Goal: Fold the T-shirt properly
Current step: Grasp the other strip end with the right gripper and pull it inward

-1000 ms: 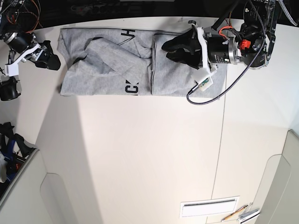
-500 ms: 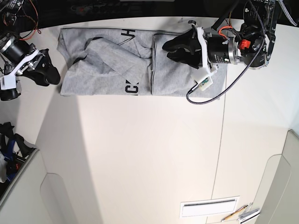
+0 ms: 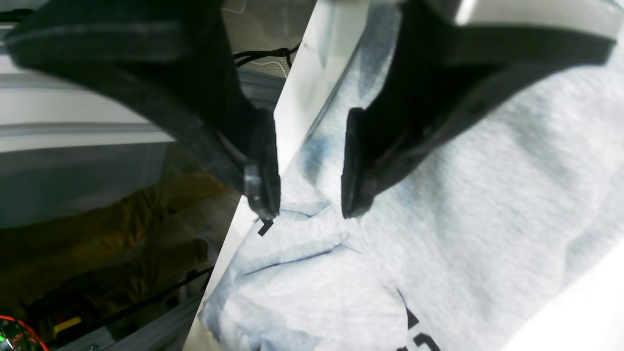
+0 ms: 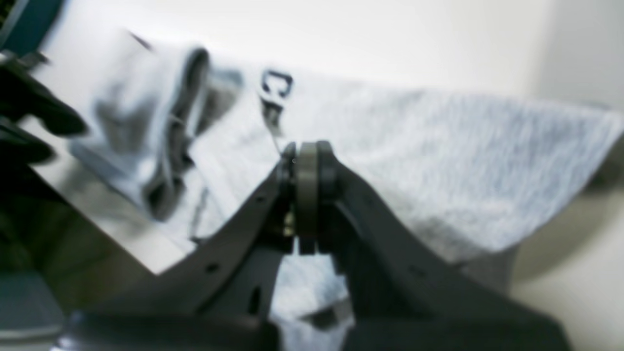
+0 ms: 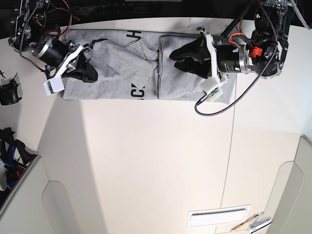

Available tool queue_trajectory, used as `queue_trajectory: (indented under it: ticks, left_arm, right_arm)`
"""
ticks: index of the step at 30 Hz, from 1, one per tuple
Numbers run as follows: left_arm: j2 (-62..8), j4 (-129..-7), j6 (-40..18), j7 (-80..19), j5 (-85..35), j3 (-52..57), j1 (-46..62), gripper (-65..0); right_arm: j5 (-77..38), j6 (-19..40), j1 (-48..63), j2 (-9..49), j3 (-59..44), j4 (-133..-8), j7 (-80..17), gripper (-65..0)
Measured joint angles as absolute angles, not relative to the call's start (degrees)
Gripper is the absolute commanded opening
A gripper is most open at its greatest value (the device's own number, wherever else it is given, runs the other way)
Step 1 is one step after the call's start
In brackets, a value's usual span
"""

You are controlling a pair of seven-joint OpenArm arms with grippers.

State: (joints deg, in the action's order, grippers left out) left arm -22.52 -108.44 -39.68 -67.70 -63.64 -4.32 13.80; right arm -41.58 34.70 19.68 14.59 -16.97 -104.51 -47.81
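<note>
Grey T-shirt [image 5: 117, 90] partly folded; left end effector [image 3: 311, 190] spread, right end effector [image 4: 306, 151] pressed together.

The base view looks steeply down from well above the white table [image 5: 161, 156], taking in both arms. The left wrist camera looks from close range between the left gripper's fingertips [image 3: 358, 204] at the grey T-shirt [image 3: 468, 195] and table edge; the right wrist camera looks over the right gripper [image 4: 306, 146] across the shirt, sharing its black letter "C" [image 4: 277, 84] with the base view.
</note>
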Motion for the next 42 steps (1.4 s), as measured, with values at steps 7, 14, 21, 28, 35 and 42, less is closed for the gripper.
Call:
queue_trajectory:
  ticks: [7, 14, 21, 28, 35, 42]
  left_arm:
    - [-22.5, -108.4, -39.7, -67.7, -63.7, -4.3, 13.8, -42.9]
    - [-22.5, -108.4, -39.7, -67.7, -63.7, -4.3, 13.8, -42.9]
    - [-22.5, -108.4, -39.7, -67.7, -63.6, -4.3, 13.8, -42.9]
    - [-22.5, -108.4, -39.7, -67.7, -63.5, -4.3, 13.8, -42.9]
    - [-22.5, -108.4, -39.7, -67.7, -63.5, -4.3, 13.8, -42.9]
    - [-22.5, -108.4, -39.7, -67.7, -63.6, -4.3, 13.8, -42.9]
  right_arm:
    - [-38.6, 34.8, 19.7, 14.6, -16.7, -97.7, -47.3, -65.0]
    - [-39.6, 35.0, 19.7, 14.6, -16.7, -91.2, -43.9, -65.0]
    - [-44.6, 34.5, 19.7, 14.8, -17.3, -93.8, -45.6, -65.0]
    - [-48.8, 34.7, 19.7, 14.8, -23.2, -101.7, -49.3, -65.0]
    - [-49.0, 34.4, 19.7, 14.7, -33.6, -102.5, -49.8, -47.9]
    - [-49.1, 34.2, 19.7, 15.5, -37.5, -95.8, -49.7, -20.5]
